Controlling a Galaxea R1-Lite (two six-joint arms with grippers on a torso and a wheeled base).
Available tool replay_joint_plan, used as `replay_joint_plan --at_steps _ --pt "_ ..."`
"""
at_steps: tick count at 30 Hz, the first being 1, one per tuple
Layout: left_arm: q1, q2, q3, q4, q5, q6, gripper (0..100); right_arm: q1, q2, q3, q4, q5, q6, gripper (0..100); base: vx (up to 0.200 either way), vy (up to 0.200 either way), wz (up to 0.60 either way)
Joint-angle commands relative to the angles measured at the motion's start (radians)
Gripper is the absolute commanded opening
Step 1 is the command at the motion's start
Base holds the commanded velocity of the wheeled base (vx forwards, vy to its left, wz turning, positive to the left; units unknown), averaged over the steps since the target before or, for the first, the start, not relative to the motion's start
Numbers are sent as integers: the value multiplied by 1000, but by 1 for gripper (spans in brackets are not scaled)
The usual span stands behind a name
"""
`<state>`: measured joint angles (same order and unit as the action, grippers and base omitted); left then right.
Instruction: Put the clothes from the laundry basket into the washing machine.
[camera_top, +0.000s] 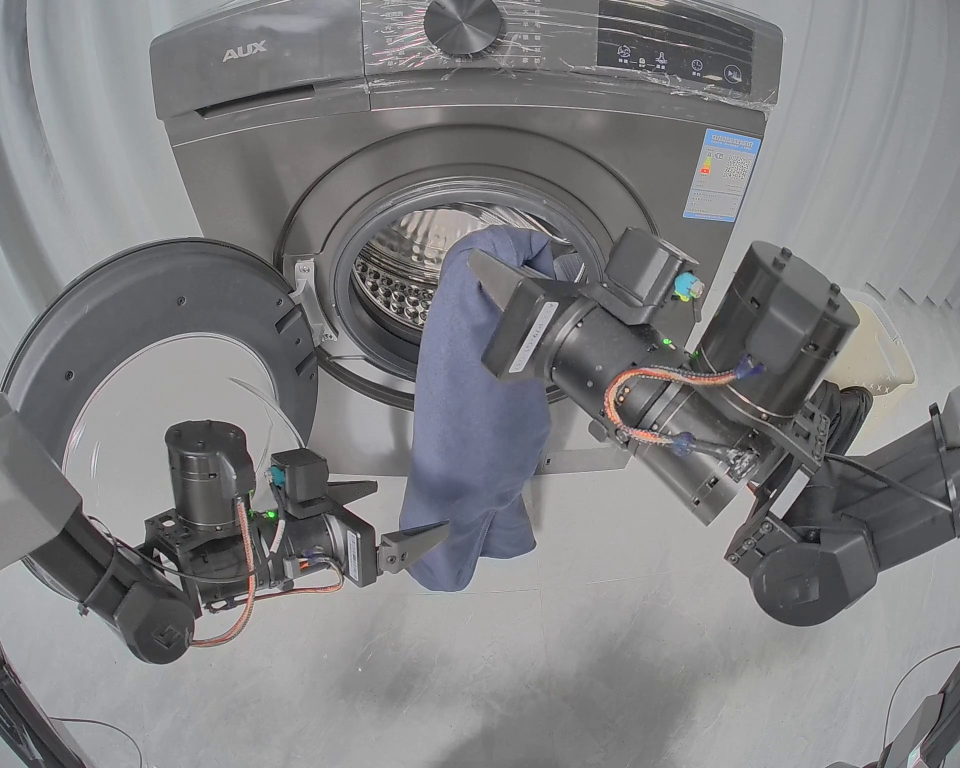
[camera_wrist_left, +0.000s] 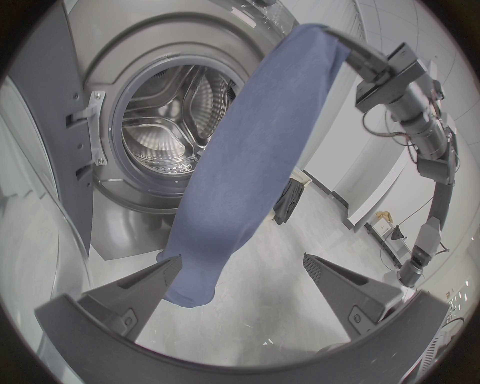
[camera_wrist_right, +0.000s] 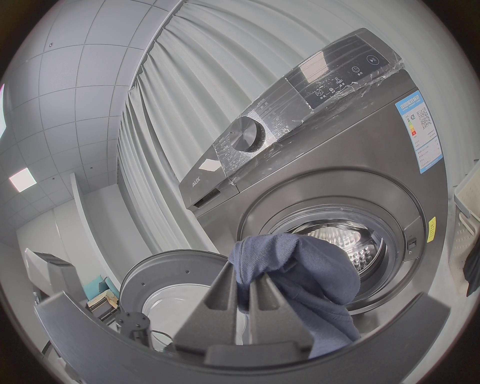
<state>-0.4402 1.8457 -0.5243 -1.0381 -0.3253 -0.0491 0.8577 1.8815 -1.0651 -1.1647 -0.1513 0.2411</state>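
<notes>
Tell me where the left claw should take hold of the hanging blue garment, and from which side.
Grip the free bottom end of the blue garment, coming in level from the robot's left. It hangs long and limp from the shut right claw in front of the drum opening, and that lower end dangles right beside the open left claw.

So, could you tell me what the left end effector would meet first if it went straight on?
Probably the hanging lower end of the blue garment, just ahead of the left end effector, though depth is unclear.
</notes>
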Motion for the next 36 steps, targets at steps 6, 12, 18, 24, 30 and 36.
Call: replay_joint_plan --at_steps 6,12,18,24,30,36 --pt "14 147 -89 -34 11 -8 100 18 -10 7 -1 -5 0 0 0 0 0" --pt "12 239 -157 -65 48 -20 100 24 -10 7 -1 -7 0 0 0 0 0" --pt "12 316 -230 -68 54 -26 100 27 -10 8 -3 -7 0 0 0 0 0" --pt "3 391 -289 -89 54 -28 100 29 -10 10 -3 -7 0 0 0 0 0" --pt "3 435 -303 -211 78 -35 0 20 -10 34 -3 -7 0 0 0 0 0" --pt "3 320 -169 -327 80 -38 0 -14 -1 42 -3 -5 -2 0 0 0 0"
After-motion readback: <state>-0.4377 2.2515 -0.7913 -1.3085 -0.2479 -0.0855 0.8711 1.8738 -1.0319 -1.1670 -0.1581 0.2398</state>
